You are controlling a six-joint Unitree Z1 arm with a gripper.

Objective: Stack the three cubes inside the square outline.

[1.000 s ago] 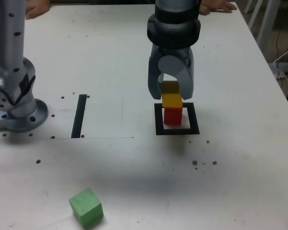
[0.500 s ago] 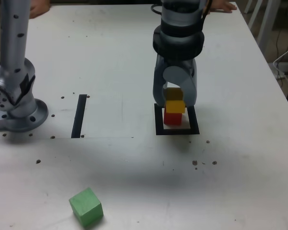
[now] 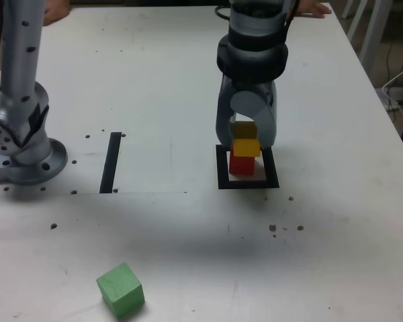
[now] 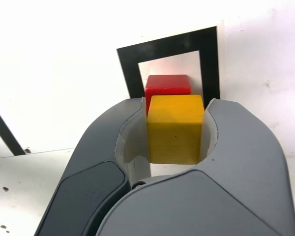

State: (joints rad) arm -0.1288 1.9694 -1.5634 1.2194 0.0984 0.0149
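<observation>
Brightness: both views are evenly and brightly lit; the white table [image 3: 154, 80] is rendered pale grey in the exterior view.
Glare: the table is nearly washed out in the wrist view.
Shadows: a broad, soft shadow is cast on the table in front of the square outline [image 3: 248, 182] in the exterior view.
Sharpness: the exterior view is slightly soft and grainy; the gripper [image 4: 177, 147] is seen sharply in the wrist view.

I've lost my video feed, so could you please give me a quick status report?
Gripper shut on yellow cube. Yellow sits over red cube inside the square outline. Green cube loose near the table's front edge. Nothing in the way.
</observation>
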